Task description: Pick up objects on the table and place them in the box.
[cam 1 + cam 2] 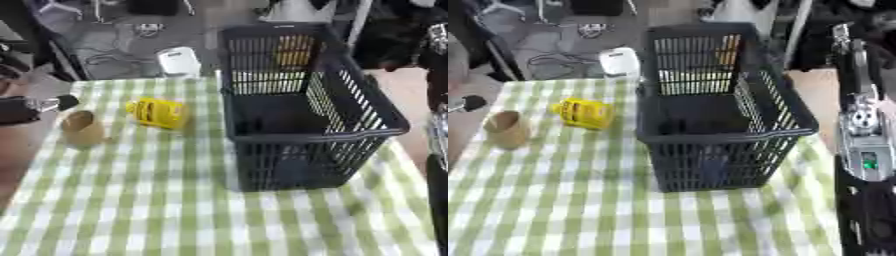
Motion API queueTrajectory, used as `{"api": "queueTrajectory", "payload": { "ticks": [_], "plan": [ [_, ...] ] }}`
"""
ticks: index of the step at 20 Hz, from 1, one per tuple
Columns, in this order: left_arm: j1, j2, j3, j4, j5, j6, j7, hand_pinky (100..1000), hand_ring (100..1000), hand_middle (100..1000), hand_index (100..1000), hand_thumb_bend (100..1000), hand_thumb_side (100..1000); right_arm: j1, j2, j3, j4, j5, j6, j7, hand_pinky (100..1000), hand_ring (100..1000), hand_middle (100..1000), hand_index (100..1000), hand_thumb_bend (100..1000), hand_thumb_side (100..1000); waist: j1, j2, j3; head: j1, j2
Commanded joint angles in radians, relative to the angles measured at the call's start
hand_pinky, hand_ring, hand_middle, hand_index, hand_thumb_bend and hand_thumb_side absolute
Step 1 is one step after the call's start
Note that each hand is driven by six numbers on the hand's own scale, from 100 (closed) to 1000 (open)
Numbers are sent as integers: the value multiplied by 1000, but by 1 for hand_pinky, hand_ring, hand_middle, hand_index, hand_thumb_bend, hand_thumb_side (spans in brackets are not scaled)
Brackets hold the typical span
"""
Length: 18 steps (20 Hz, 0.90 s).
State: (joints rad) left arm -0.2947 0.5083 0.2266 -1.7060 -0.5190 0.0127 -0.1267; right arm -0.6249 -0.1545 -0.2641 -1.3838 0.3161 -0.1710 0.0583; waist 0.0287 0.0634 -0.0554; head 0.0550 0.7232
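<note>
Basket: dark slatted plastic box stands on the right half of the worktop; something dark lies on its floor, not clear what.
Worktop: covered with green and white checked cloth.
Yellow object: lies on its side left of the basket, near but apart from it.
Brown cup: stands upright left of the yellow object, close to the left edge.
White object: stands behind the far edge of the worktop.
Left robot hand: dark part enters at the left edge beside the cup; fingers cannot be told.
Right arm: silver and black, along the right edge; its robot hand shows at the top right.
</note>
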Motion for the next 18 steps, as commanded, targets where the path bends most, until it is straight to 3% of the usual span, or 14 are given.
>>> {"api": "queueTrajectory", "payload": {
  "ticks": [1, 18],
  "plan": [
    [-10, 25, 13, -14, 5, -1, 5, 650, 666, 747, 853, 924, 473, -16, -18, -1, -12, -2, 0, 3, 444, 591, 649, 734, 100, 619, -7, -25, 0, -1, -12],
    [-15, 37, 15, -6, -9, 9, -7, 670, 700, 780, 885, 916, 501, -16, -19, 0, -11, -2, -1, 4, 445, 591, 649, 735, 100, 621, -6, -26, -1, -4, -11]
  ]
}}
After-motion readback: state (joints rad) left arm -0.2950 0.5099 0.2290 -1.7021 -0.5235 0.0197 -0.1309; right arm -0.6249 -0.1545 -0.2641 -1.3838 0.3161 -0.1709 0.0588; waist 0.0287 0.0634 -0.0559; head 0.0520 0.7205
